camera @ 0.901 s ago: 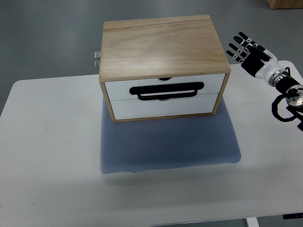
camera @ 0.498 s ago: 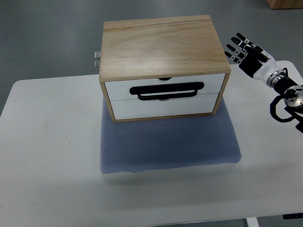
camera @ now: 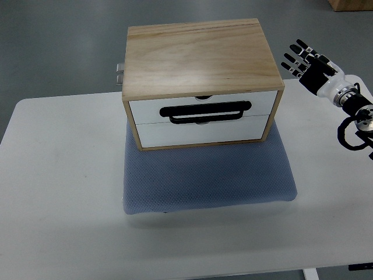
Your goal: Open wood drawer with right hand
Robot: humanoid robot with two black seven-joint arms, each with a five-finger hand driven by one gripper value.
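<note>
Fingers (camera: 296,56) of the right hand (camera: 312,70) spread, empty, beside the wood drawer box (camera: 201,81) on the desk (camera: 58,175). Rigid; grip the black handle (camera: 206,111).

You are looking at a white table (camera: 58,192) with rounded corners, its far left corner visible at the left. A blue-grey textured mat (camera: 207,178) lies directly on it, roughly midway between the left and right edges and nearer the far edge than the near one. The wooden drawer box (camera: 201,55) rests on the far part of the mat, overhanging the table's far edge.
</note>
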